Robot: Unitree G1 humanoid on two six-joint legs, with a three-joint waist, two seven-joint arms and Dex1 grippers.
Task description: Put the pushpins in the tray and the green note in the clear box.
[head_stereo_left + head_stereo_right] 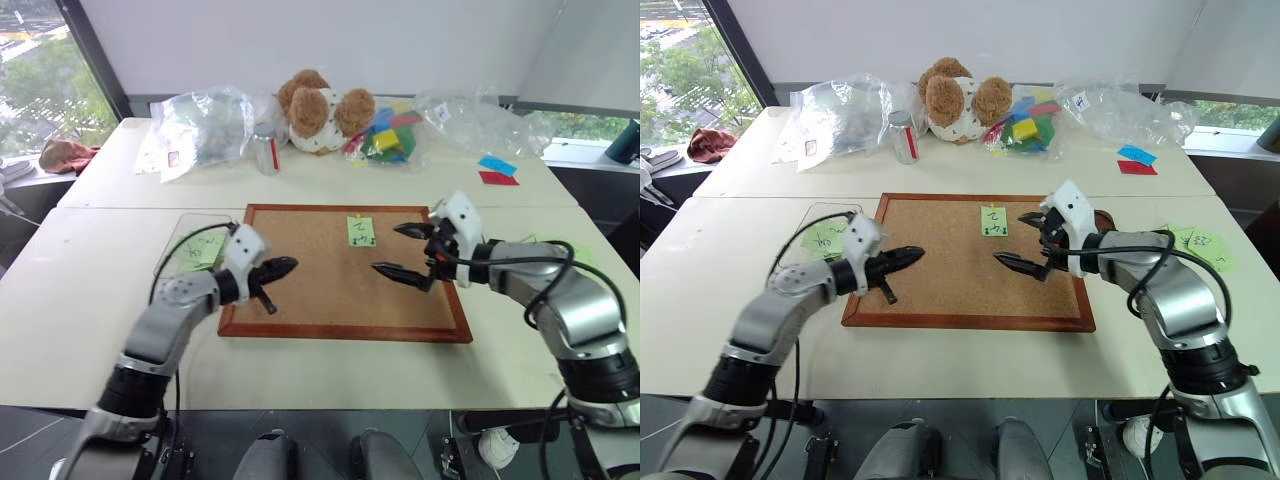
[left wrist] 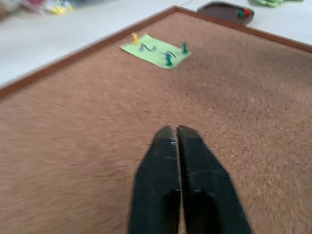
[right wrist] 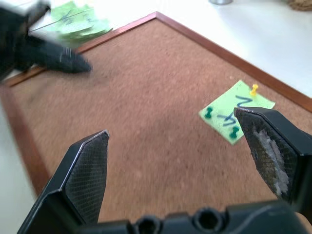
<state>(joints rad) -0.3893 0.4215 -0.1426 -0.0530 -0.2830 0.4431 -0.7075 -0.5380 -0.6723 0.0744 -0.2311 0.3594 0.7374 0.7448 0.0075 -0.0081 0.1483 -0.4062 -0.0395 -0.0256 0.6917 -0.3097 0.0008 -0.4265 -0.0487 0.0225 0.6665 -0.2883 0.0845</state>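
Note:
The green note (image 1: 361,231) lies on the cork board (image 1: 340,300), held by a yellow pushpin (image 2: 135,36) and two green pushpins (image 2: 168,61). My left gripper (image 1: 285,267) hovers shut and empty over the board's left part, pointing toward the note. My right gripper (image 1: 388,248) stands open and empty over the board, just right of the note. The small dark tray (image 2: 226,10) sits beyond the board's right edge with a red and a green pin in it. The clear box (image 1: 195,245), holding green notes, sits off the board's left edge.
At the back of the table are a stuffed bear (image 1: 318,110), clear plastic bags (image 1: 200,125), a can (image 1: 265,150) and a bag of coloured blocks (image 1: 385,135). Blue (image 1: 497,165) and red (image 1: 498,178) paper lie back right. More green notes (image 1: 1200,243) lie at the right.

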